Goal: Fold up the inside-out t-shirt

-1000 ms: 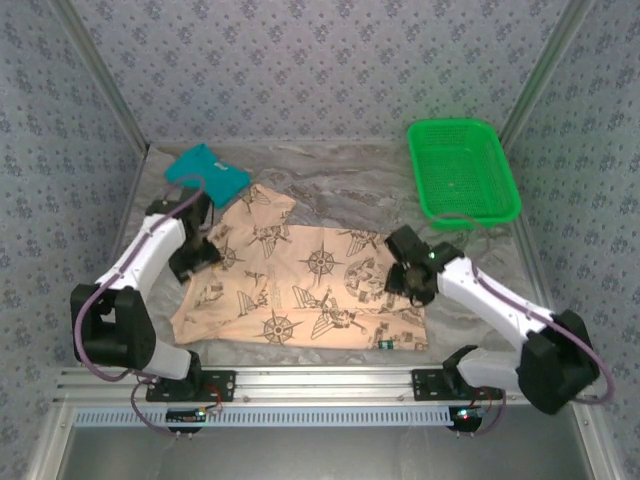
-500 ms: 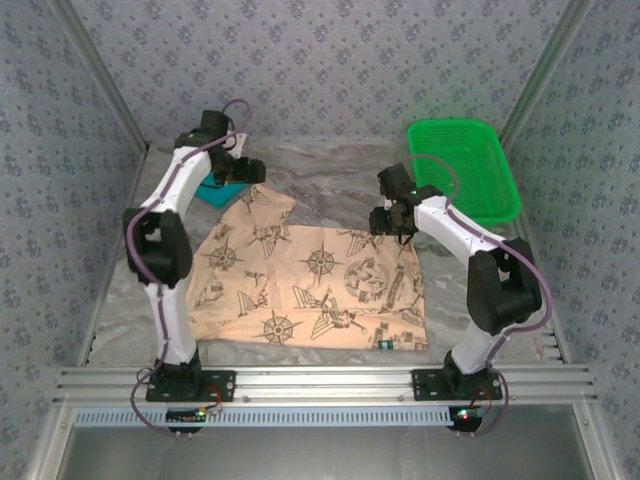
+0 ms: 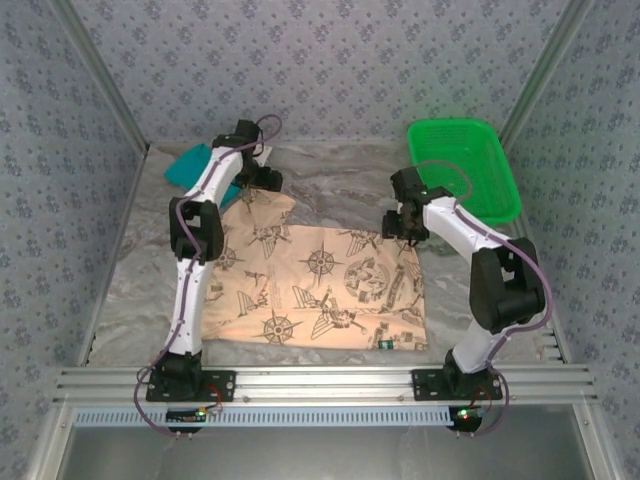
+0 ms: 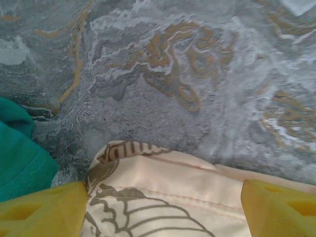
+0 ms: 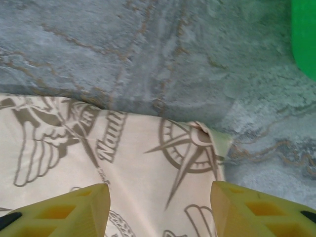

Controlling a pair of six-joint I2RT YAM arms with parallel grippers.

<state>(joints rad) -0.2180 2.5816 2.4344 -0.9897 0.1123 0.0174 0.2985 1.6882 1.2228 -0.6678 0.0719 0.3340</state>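
in the last second both arms had swung from the shirt's sides to its far edge: the left claw point(image 3: 262, 180) stood apart over the far-left corner, the right claw point(image 3: 400, 228) apart over the far-right, so a first-fold pinch looked next. the inside-out t-shirt point(image 3: 310, 285) lay flat mid-worktop point(image 3: 340, 180), soft peach cloth with stitched hems and brown compass prints.
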